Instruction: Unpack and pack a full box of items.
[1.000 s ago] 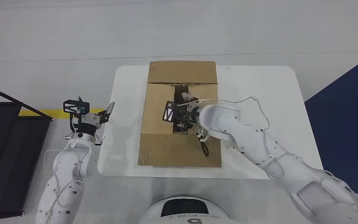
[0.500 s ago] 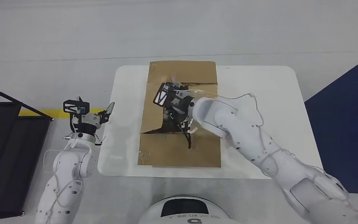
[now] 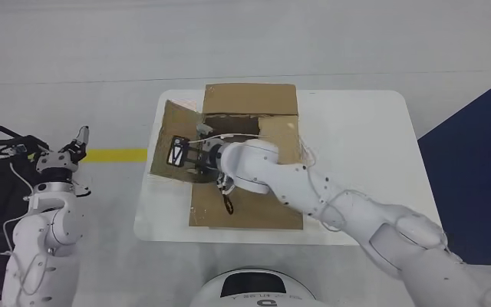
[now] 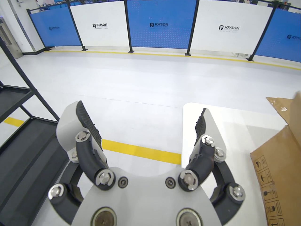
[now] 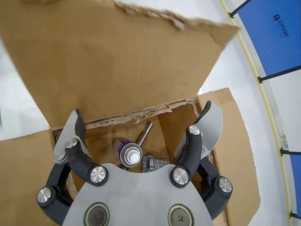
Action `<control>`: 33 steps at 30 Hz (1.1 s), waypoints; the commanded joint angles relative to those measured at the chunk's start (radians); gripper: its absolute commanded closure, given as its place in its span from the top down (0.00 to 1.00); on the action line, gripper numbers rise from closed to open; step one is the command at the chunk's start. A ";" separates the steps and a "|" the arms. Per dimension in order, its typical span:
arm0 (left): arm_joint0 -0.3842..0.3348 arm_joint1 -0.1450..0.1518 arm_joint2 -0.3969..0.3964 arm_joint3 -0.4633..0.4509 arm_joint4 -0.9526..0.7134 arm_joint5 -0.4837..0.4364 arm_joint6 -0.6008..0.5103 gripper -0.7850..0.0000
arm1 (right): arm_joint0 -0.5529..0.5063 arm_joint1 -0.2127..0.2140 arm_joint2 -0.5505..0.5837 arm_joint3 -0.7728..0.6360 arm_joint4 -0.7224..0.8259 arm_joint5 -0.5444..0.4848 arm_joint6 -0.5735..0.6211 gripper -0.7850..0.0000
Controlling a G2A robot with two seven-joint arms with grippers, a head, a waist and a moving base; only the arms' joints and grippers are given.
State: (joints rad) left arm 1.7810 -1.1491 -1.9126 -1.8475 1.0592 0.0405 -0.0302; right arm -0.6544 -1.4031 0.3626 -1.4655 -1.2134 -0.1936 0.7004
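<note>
A cardboard box (image 3: pixel 249 209) stands in the middle of the white table (image 3: pixel 353 153). Its left flap (image 3: pixel 172 130) is folded outward over the table. My right gripper (image 3: pixel 179 153) hangs above that flap's hinge, open and holding nothing. In the right wrist view the right gripper (image 5: pixel 143 114) faces the raised flap (image 5: pixel 112 59); beneath it inside the box lie a spray can (image 5: pixel 128 152), a metal rod (image 5: pixel 146 133) and a grey metal part (image 5: pixel 155 163). My left gripper (image 3: pixel 78 140) is off the table's left side, and the left wrist view shows the left gripper (image 4: pixel 141 112) open over the floor.
A black rack (image 4: pixel 23 142) stands on the floor left of the table. A yellow floor line (image 4: pixel 141 151) runs below the left gripper. The box's far flap (image 3: pixel 252 98) and right flap (image 3: pixel 282 138) lie flat, and the table's right half (image 3: pixel 368 115) is bare.
My right gripper swept from the box's middle to its left side, and the left flap swung up and outward. The left arm drew back leftward, away from the table edge.
</note>
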 commanded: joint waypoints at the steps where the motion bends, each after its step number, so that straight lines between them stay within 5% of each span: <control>1: 0.001 -0.001 -0.005 -0.006 -0.001 -0.002 -0.008 1.00 | 0.021 -0.031 -0.022 0.044 0.005 0.004 0.015 1.00; 5: 0.003 -0.002 0.009 -0.043 0.031 -0.009 -0.030 1.00 | 0.038 -0.052 0.018 0.067 0.036 0.020 -0.014 1.00; 10: 0.016 -0.004 0.073 -0.141 0.145 -0.035 -0.040 1.00 | -0.067 0.026 0.211 -0.079 0.018 0.018 -0.059 1.00; 17: -0.043 -0.003 0.263 -0.220 0.394 -0.097 -0.130 1.00 | -0.540 0.196 0.744 -0.491 -0.056 -0.136 -0.122 1.00; 23: -0.129 -0.010 0.458 -0.191 0.617 -0.125 -0.197 1.00 | -0.940 0.250 1.127 -0.638 -0.038 -0.201 -0.315 1.00; 27: -0.174 -0.014 0.545 -0.154 0.756 -0.136 -0.226 1.00 | -1.080 0.259 1.252 -0.614 -0.004 -0.236 -0.422 1.00; 33: -0.220 -0.021 0.638 -0.110 0.904 -0.142 -0.262 1.00 | -1.079 0.263 1.286 -0.531 -0.002 -0.230 -0.396 1.00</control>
State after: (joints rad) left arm 1.5665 -1.1692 -1.2903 -1.9629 1.9275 -0.1026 -0.2905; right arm -1.7427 -1.1401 1.6492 -2.0072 -1.2067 -0.4432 0.2841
